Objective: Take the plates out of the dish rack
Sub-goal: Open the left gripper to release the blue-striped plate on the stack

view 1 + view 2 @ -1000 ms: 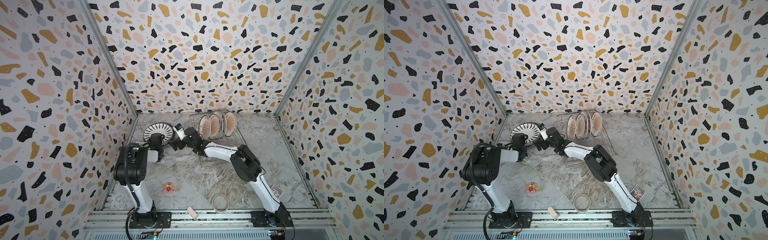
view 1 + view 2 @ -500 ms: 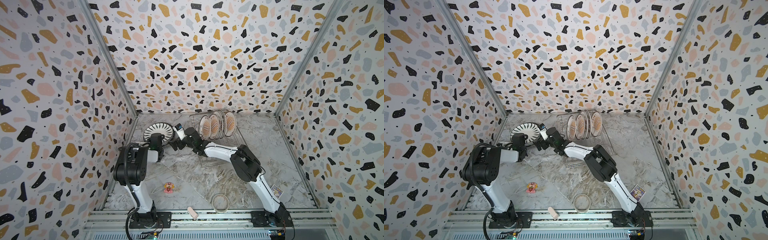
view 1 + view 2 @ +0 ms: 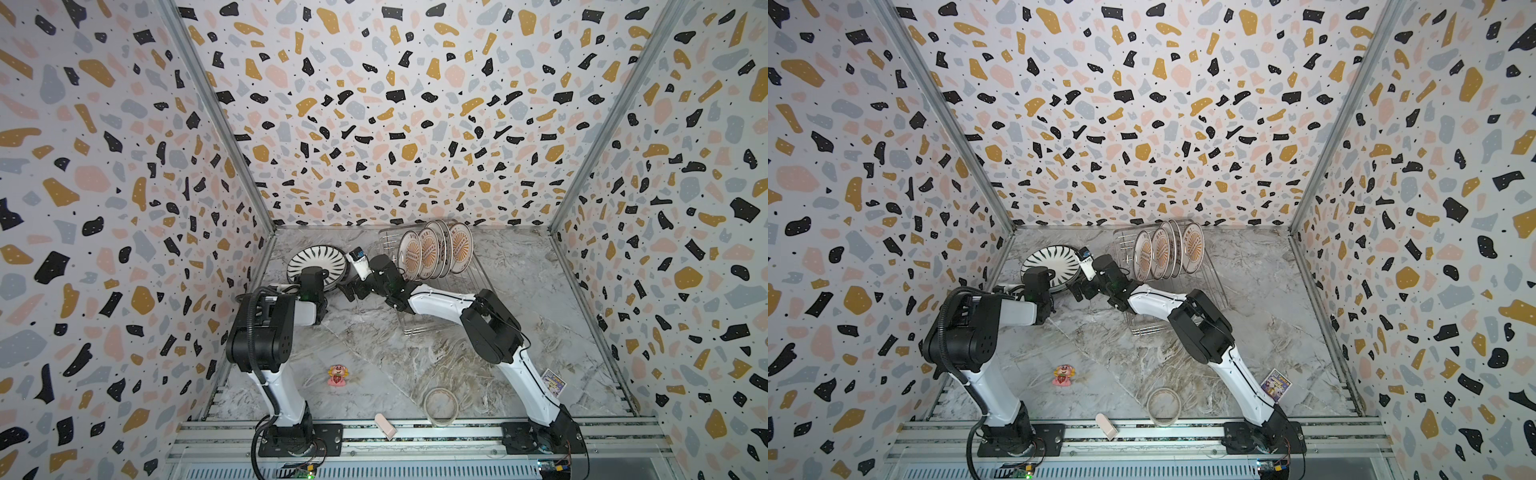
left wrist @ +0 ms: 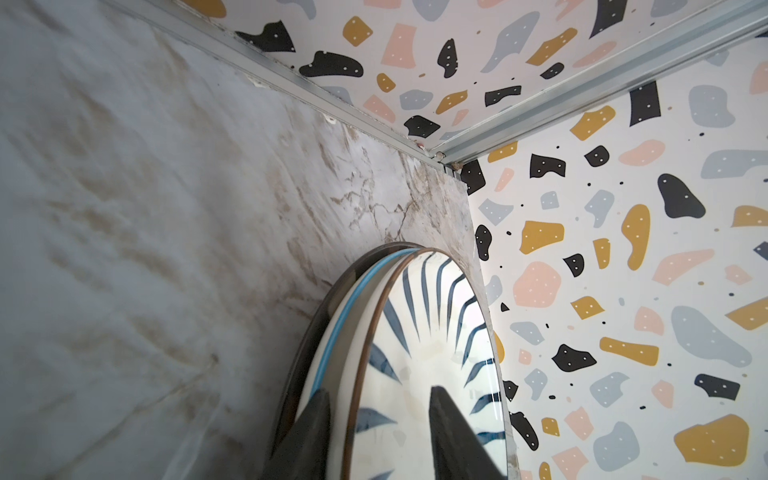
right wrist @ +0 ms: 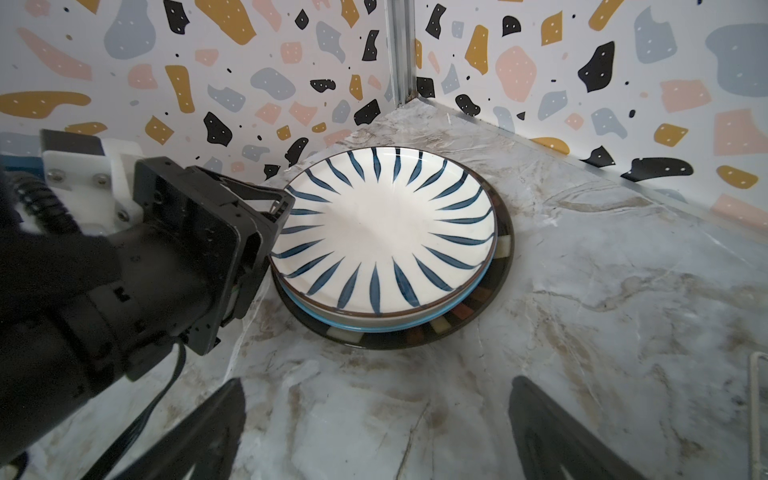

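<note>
Glazed ceramic, the sunburst-printed white plates (image 3: 430, 251) upright in the far silver wire dish rack (image 3: 422, 330) look slick, breakable; pinch a top rim. Left gripper (image 4: 378, 392) straddles the far-left striped plate (image 3: 316, 264), jaws apart; right gripper (image 5: 378, 381) gapes empty.

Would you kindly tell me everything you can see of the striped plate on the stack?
The striped plate is round, glossy white, ceramic by its look, with dark blue radial stripes around a plain centre and a thin brown rim. It lies flat, face up, atop a blue-edged plate on a dark plate, on the table near the rear left corner. The left gripper straddles its near rim, jaws apart; whether a finger touches it I cannot tell.
</note>
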